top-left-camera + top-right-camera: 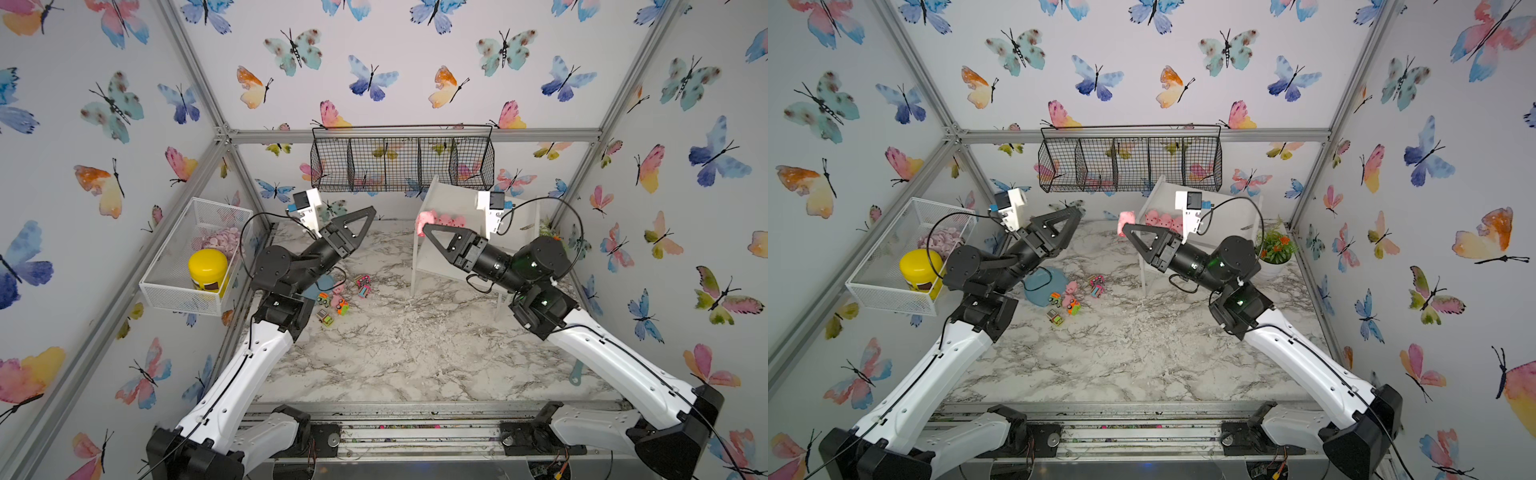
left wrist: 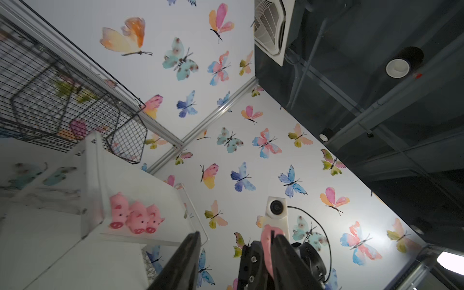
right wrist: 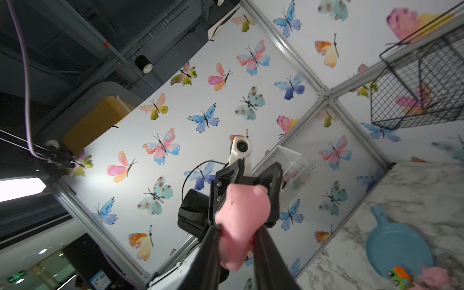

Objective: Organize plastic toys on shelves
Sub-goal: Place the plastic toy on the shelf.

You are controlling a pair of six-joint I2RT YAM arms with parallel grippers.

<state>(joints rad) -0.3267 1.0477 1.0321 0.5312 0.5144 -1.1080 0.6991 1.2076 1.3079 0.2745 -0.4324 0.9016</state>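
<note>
pink pig (image 3: 241,221); yellow jar (image 1: 208,270), illegible label (image 1: 211,286)

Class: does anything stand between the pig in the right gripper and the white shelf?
Nothing visible does: the pig in the right gripper hangs in open air beside the shelf. Three pigs crowd one end of it.

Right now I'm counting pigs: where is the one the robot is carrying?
In both top views the pig is clamped in the right gripper, in the air beside the white shelf, close to the pigs standing on it.
</note>
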